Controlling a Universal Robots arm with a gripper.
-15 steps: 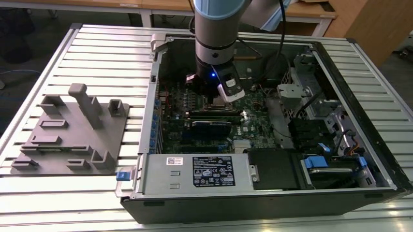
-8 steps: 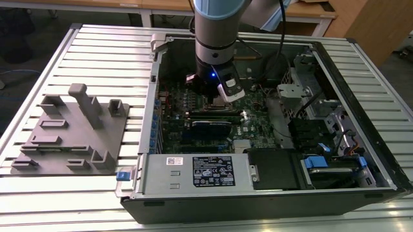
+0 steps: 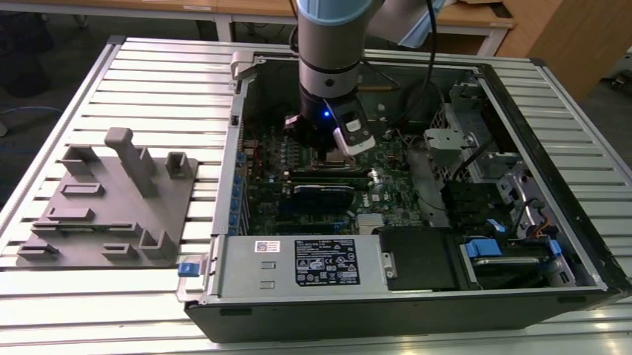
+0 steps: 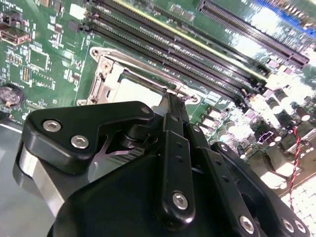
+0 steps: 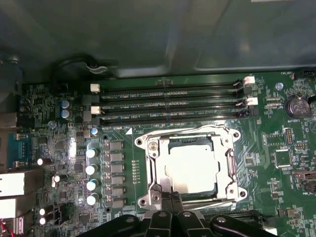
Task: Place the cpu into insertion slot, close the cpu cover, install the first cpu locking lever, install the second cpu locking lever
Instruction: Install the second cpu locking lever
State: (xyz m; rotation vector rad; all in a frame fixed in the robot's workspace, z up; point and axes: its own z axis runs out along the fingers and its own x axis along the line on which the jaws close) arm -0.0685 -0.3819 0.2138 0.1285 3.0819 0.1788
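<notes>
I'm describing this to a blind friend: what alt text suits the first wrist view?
A silver cpu sits in its socket under the metal cpu cover on a green circuit board, with the black gripper right at the socket's edge. Four long memory slots run beside the socket.

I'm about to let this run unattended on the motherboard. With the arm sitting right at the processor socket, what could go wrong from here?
1. The tool sits at the edge of the cpu cover, close over the cpu; a slip could scrape the chip or bend the thin frame.
2. The memory slots run right beside the insertion slot, so a sideways drift might knock them.
3. Small capacitors stand near the socket and could be clipped.
</notes>
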